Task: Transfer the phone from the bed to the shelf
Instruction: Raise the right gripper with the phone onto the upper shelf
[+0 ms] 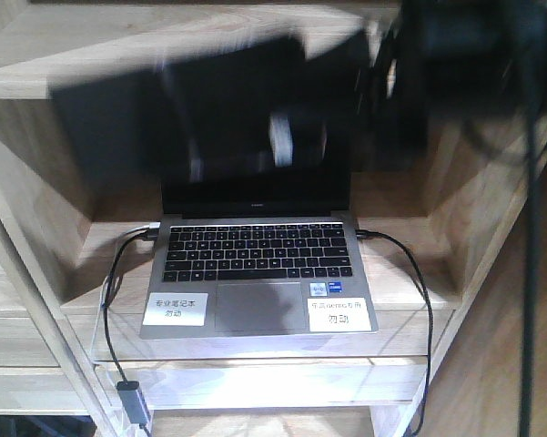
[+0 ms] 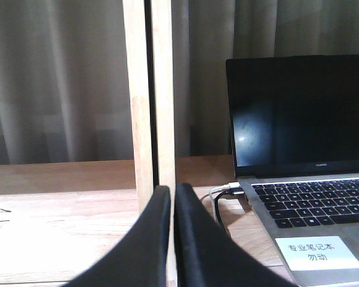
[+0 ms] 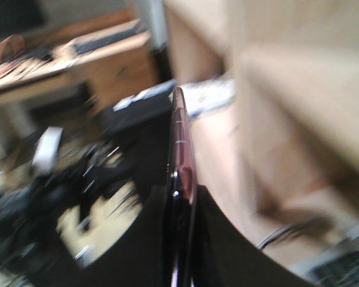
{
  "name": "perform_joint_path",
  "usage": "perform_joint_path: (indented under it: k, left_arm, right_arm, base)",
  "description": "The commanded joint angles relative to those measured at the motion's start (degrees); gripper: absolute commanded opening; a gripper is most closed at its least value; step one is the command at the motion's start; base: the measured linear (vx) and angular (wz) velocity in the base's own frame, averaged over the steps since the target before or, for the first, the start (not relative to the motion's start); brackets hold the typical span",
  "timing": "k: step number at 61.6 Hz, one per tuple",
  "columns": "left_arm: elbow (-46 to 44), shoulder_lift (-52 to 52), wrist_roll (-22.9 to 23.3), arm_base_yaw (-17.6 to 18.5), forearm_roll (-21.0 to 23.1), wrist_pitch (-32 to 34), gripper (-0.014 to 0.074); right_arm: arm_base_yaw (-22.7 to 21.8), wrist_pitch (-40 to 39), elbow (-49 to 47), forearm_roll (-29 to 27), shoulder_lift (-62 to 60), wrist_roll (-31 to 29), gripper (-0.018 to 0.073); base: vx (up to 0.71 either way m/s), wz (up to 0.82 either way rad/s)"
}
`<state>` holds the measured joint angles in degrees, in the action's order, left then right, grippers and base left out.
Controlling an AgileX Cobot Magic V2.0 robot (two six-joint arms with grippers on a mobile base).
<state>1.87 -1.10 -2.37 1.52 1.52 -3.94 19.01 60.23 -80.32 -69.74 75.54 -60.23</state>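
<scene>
My right end effector (image 3: 182,197) pinched the phone (image 3: 182,143) between its two black fingers (image 3: 227,239), holding it edge-on to the wrist camera: a thin dark slab with a pinkish rim and a glossy black face. From the front view the phone (image 1: 227,100) was a blurred black rectangle with a small white sticker, held in the air before the light wooden shelf (image 1: 36,182), above the open grey laptop (image 1: 259,264) sitting in a cubby. My left end effector (image 2: 173,239) was pressed together on nothing, hovering beside a shelf upright.
</scene>
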Motion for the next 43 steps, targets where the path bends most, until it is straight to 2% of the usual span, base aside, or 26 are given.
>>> perform_joint_path:
  k: [1,15,34,43]
  left_arm:
    - [-1.4,-0.4,0.5,-0.1,0.6,4.3,0.0001]
    - [-1.4,-0.4,0.5,-0.1,0.6,4.3,0.0001]
    - [-1.4,-0.4,0.5,-0.1,0.6,4.3,0.0001]
    - [-1.4,-0.4,0.5,-0.1,0.6,4.3,0.0001]
  right_arm:
    - [-0.6,-5.7,-6.3,-5.2,-1.0,-0.2,-0.0002]
    - [-0.6,-9.0,-18.5,-4.2,6.6,-0.1,-0.0002]
    - [3.7,-13.5,-34.6,-3.1,21.3,-0.2,-0.0002]
    - [4.9,-17.6,-39.3,-2.7,27.5,0.1,-0.0002]
  base:
    - [0.00,0.00]
    - [0.00,0.00]
    - [0.00,0.00]
    - [0.00,0.00]
